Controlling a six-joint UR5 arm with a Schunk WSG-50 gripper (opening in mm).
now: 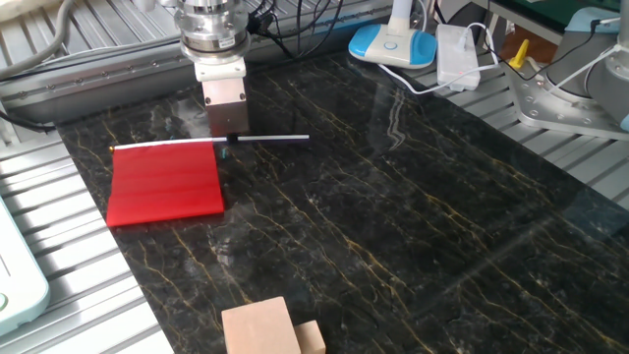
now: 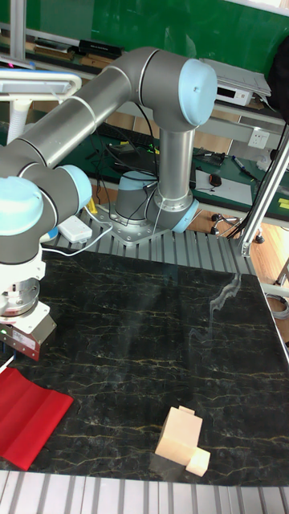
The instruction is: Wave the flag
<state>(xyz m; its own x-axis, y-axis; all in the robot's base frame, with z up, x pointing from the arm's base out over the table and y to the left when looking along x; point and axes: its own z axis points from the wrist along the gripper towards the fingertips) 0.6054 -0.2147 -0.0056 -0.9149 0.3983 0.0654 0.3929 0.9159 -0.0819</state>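
Note:
The flag [image 1: 165,184] lies flat on the dark marble table, its red sheet spread toward the front left. Its thin white stick [image 1: 280,138] runs left to right along the sheet's far edge and sticks out to the right. My gripper [image 1: 233,140] points straight down just past the sheet's right corner, its small dark fingertips pinched close together around the stick. In the tall fixed view the gripper [image 2: 18,347] hangs just above the red sheet [image 2: 28,414] at the lower left; its fingertips are hidden there.
Three pale wooden blocks [image 1: 267,329] sit at the table's front edge. A blue and white lamp base [image 1: 391,44] and a white adapter [image 1: 457,54] with cables stand at the back right. Ribbed metal framing [image 1: 59,246] borders the table's left side.

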